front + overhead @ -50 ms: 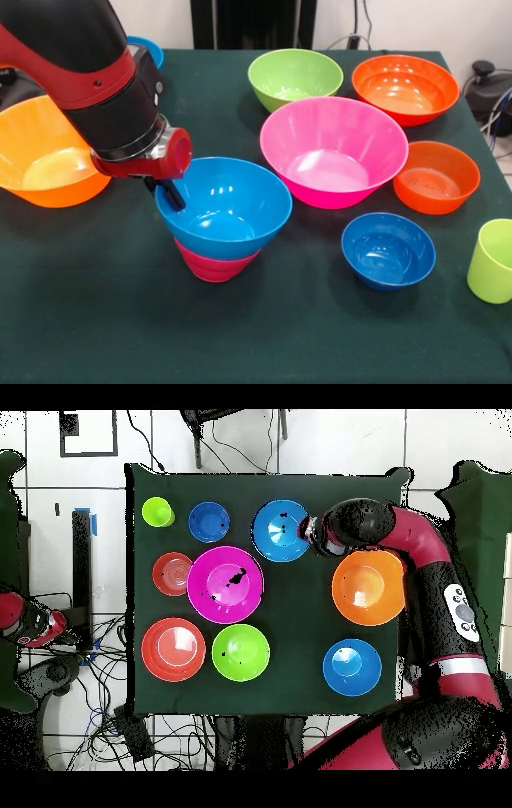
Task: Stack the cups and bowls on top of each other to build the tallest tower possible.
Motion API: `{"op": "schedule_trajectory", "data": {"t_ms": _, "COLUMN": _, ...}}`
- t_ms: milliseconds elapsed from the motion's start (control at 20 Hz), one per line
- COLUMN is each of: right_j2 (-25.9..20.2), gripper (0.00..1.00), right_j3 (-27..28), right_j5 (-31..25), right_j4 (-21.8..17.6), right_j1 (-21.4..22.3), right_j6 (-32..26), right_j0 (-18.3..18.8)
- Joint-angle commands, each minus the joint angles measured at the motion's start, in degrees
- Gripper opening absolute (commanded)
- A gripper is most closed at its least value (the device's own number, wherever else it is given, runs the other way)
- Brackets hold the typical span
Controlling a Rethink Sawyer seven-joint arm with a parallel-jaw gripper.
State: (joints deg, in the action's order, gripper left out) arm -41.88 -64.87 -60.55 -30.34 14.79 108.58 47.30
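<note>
No readable txt, labels, brand marks, nos. or signs anywhere: bowls, cup, table, arm all plain.

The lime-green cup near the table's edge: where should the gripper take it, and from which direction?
Probably by the rim, coming straight down. The cup stands upright with its mouth open upward, apart from the small blue bowl beside it, so one finger could go inside and one outside the thin wall.
</note>
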Motion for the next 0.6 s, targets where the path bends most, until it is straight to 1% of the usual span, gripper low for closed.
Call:
{"op": "schedule_trajectory", "data": {"t_ms": 50, "right_j2": 5.26, "gripper": 0.00, "right_j3": 2.64, "right_j5": -4.61, "right_j4": -5.80, "right_j1": -0.42, "right_j6": -14.09, "right_j0": -2.45}}
{"op": "schedule_trajectory", "data": {"t_ms": 200, "right_j2": 5.29, "gripper": 0.00, "right_j3": 3.74, "right_j5": -5.46, "right_j4": -5.93, "right_j1": -0.55, "right_j6": -14.21, "right_j0": -2.97}}
{"op": "schedule_trajectory", "data": {"t_ms": 450, "right_j2": 5.33, "gripper": 0.00, "right_j3": 3.98, "right_j5": -5.72, "right_j4": -5.78, "right_j1": -0.38, "right_j6": -13.72, "right_j0": -3.33}}
{"op": "schedule_trajectory", "data": {"t_ms": 600, "right_j2": 6.14, "gripper": 0.00, "right_j3": 4.55, "right_j5": -6.50, "right_j4": -6.47, "right_j1": -0.29, "right_j6": -13.18, "right_j0": -4.30}}
